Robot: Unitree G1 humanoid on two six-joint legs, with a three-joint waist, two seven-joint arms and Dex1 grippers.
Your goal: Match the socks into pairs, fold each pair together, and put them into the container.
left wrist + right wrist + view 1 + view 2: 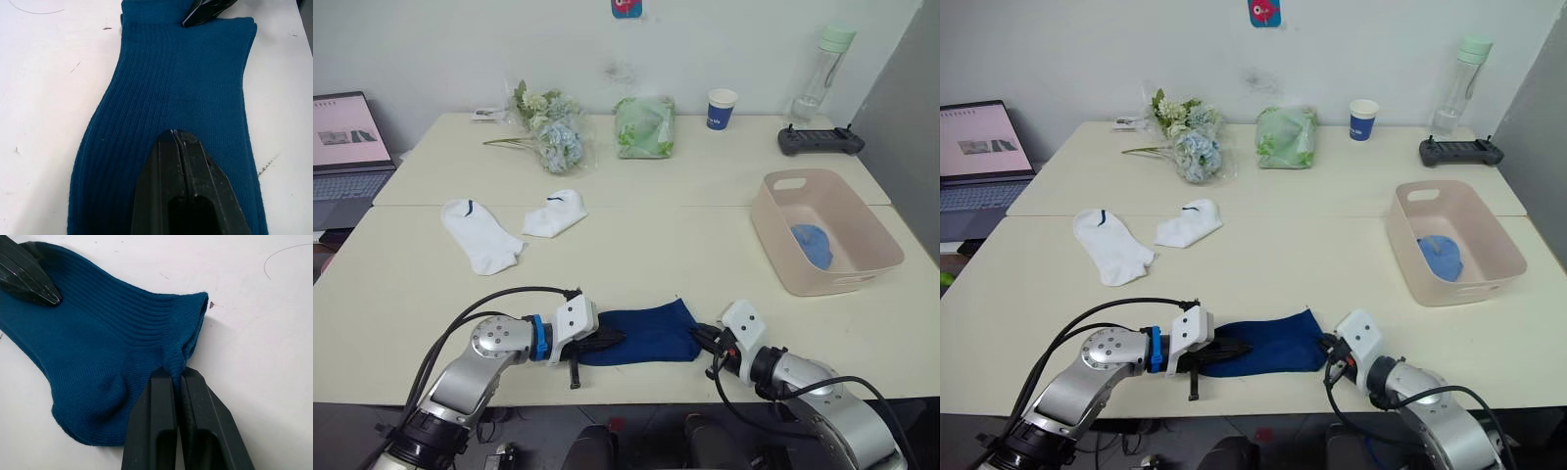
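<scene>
I have both pincers on the navy knit socks, which lie flat at the near edge of the cream table, between the two arms. The left pincer has its black fingers shut together, tips pressed onto the fabric at the left end; I cannot tell whether it grips the knit or merely pins it. The right pincer is closed on a pinch of fabric just below the cuff opening at the right end.

I judge the step in hand to be folding the navy pair. To do it well, I keep the left tips pressing down as an anchor, lift the right end only enough to clear the table, carry it leftward over the anchored end, and keep both layers square so the edges meet. The wrist views suggest two layers stacked; I cannot confirm it.

The long axis of the navy socks runs left to right, roughly parallel to the near table edge. The open cuff points right.

The pale pink plastic basin sits well apart at far right and already holds a light blue bundle. Two white ankle socks lie unpaired at far left.
</scene>
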